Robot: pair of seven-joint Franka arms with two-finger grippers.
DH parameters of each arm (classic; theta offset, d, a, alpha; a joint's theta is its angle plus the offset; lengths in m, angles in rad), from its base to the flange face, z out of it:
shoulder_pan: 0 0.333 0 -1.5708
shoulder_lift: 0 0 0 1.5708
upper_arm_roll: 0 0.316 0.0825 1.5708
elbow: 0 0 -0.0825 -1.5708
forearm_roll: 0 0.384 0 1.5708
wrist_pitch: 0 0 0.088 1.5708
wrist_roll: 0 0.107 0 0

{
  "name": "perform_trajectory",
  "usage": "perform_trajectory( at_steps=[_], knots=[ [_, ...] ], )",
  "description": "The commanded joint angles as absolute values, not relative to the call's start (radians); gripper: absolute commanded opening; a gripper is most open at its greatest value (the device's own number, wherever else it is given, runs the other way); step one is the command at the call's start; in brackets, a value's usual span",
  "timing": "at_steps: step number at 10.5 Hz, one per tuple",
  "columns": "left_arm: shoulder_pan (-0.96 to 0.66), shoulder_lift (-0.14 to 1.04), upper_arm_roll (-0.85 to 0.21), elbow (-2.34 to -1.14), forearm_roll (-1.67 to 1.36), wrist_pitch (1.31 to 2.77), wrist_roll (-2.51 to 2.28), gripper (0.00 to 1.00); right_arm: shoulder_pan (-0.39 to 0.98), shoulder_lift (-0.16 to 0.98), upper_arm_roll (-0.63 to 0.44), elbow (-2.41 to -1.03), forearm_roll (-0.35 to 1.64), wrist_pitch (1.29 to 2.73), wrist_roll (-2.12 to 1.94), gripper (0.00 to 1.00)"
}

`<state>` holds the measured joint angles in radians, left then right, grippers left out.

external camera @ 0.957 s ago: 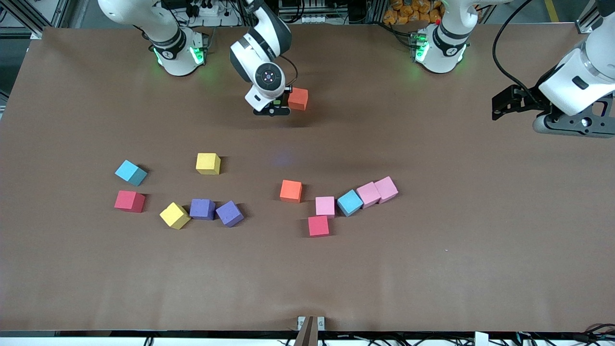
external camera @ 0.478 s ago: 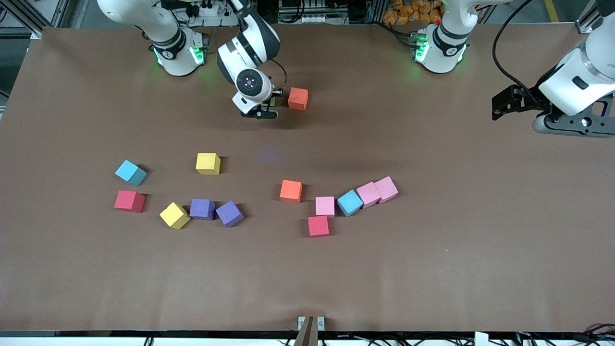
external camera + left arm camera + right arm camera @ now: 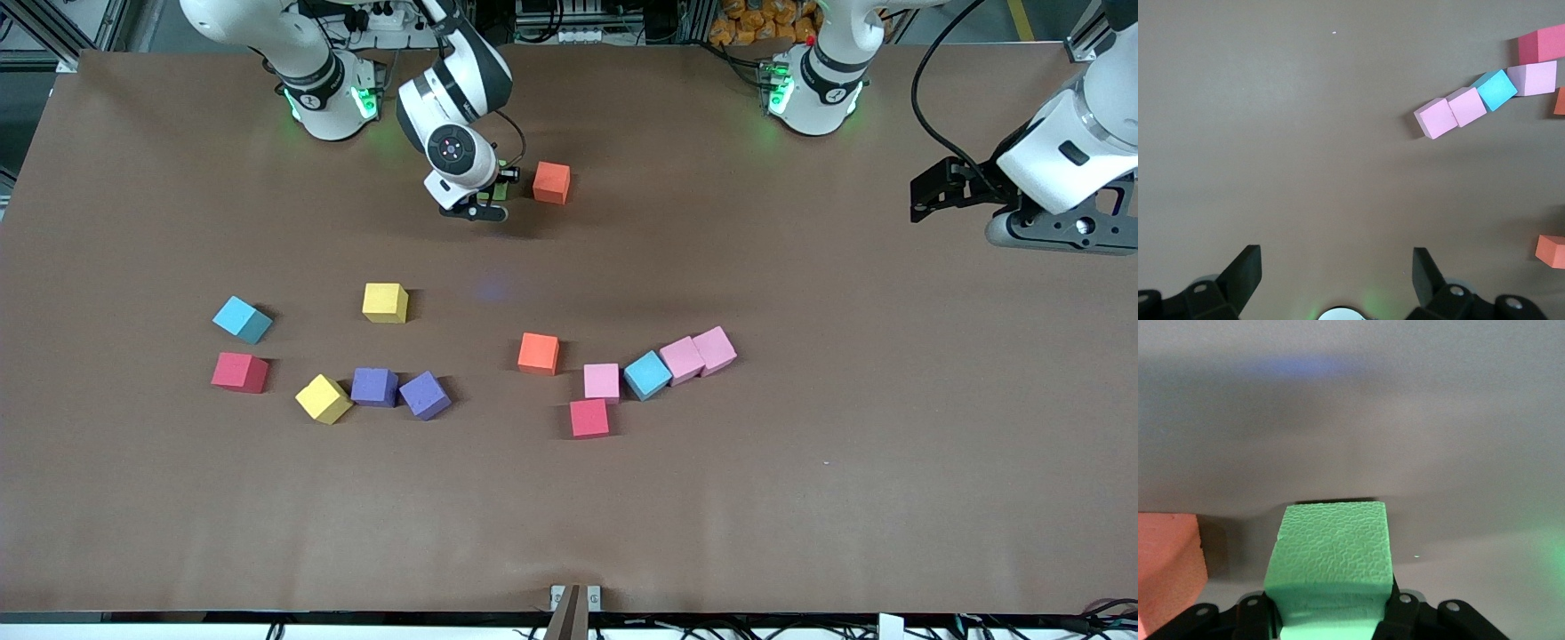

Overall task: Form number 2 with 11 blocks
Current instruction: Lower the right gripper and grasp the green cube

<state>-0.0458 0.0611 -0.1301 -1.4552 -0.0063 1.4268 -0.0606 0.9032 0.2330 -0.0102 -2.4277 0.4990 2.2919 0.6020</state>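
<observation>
In the upper middle of the front view, the right gripper (image 3: 487,197), clamped on a green cube (image 3: 1333,550), should seemingly lower squarely beside the orange cube (image 3: 551,182); the left gripper (image 3: 1337,275) waits open-jawed.

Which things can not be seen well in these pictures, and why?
- Green block: in the front view the right gripper hides almost all of it.
- Orange block: cut off by the edge of the right wrist view.
- Left gripper: in the left wrist view only its open fingertips show; in the front view its fingers are hard to make out.
</observation>
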Motion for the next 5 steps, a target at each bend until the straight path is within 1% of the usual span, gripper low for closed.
perform_trajectory(
  at_steps=[1,2,3,4,5],
  knots=[
    [-0.038,0.055,-0.137,-1.457,0.008,1.417,-0.043,1.0,0.907,0.212,-0.006,-2.459,0.537,2.33,0.604,0.0],
    [-0.038,0.055,-0.135,-1.457,0.008,1.417,-0.041,1.0,0.907,0.216,-0.006,-2.459,0.554,2.336,0.604,0.0],
    [-0.038,0.055,-0.135,-1.456,0.008,1.417,-0.043,1.0,0.908,0.219,-0.006,-2.459,0.555,2.338,0.603,0.04],
    [-0.038,0.055,-0.137,-1.457,0.008,1.417,-0.043,1.0,0.908,0.221,-0.006,-2.459,0.555,2.338,0.597,0.22],
    [-0.04,0.057,-0.135,-1.456,0.008,1.417,-0.043,1.0,0.908,0.225,-0.006,-2.459,0.555,2.341,0.592,0.5]
  ],
)
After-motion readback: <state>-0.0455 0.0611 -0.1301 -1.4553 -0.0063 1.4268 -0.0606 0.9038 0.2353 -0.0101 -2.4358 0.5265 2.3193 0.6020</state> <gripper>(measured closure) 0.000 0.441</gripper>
